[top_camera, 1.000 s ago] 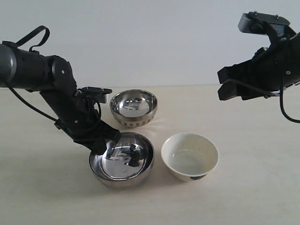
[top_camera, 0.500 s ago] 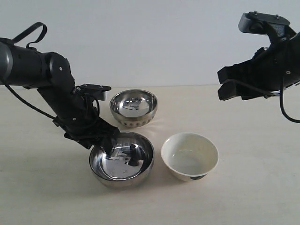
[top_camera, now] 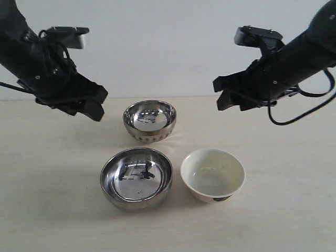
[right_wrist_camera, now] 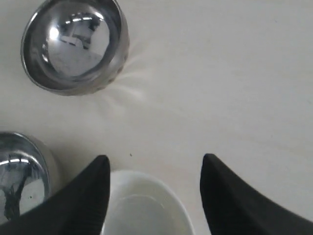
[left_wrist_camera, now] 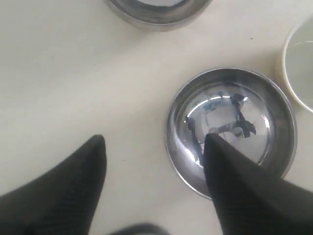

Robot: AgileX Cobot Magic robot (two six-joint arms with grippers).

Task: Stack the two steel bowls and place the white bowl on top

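The wider steel bowl (top_camera: 136, 178) stands at the front of the bench (top_camera: 52, 210). The white bowl (top_camera: 212, 175) stands just beside it on the right, with a narrow gap between them. The smaller steel bowl (top_camera: 149, 121), with a dotted band near its base, stands behind these two. All three are separate, mouth up. The left arm's fingers (top_camera: 97, 104) hang in the air to the left of the smaller bowl, spread wide and holding nothing. The right arm's fingers (top_camera: 226, 94) hang above the bench behind the white bowl, also wide apart and empty.
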